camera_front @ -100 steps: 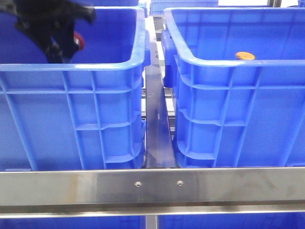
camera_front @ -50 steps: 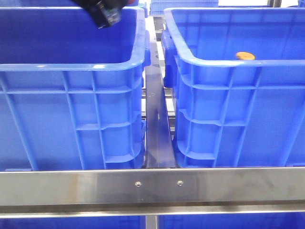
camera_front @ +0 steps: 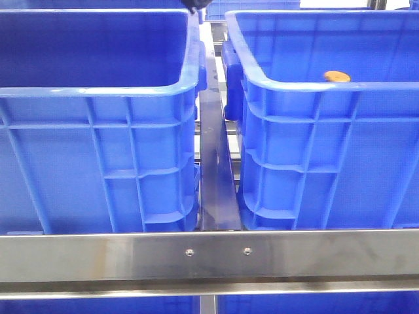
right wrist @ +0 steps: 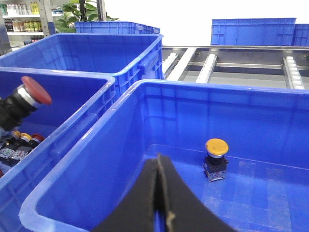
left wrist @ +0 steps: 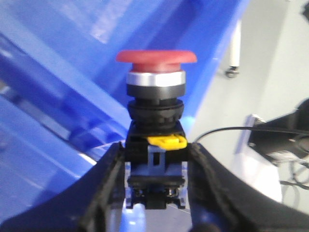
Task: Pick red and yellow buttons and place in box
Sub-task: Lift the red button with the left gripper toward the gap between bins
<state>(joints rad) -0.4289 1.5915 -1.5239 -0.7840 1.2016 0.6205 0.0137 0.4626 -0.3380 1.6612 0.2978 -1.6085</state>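
My left gripper (left wrist: 156, 179) is shut on the black base of the red button (left wrist: 156, 57), whose mushroom head points away from the fingers. In the right wrist view the held red button (right wrist: 36, 90) hangs in the air above the left blue crate (right wrist: 63, 76). Only a dark tip of that gripper (camera_front: 195, 6) shows at the front view's top edge. The yellow button (camera_front: 336, 76) stands upright on the floor of the right blue crate (camera_front: 294, 88), and it also shows in the right wrist view (right wrist: 216, 147). My right gripper (right wrist: 159, 193) is shut and empty above that crate's near wall.
Several more buttons (right wrist: 19, 145) lie on the left crate's floor. A dark rail (camera_front: 215, 176) runs between the two crates. A steel bar (camera_front: 209, 255) crosses the front. More blue crates (right wrist: 251, 31) stand at the back beside roller tracks.
My left gripper has lifted the red button out of the left crate, rising and moving right until it almost leaves the front view's top edge. The yellow button has not moved.
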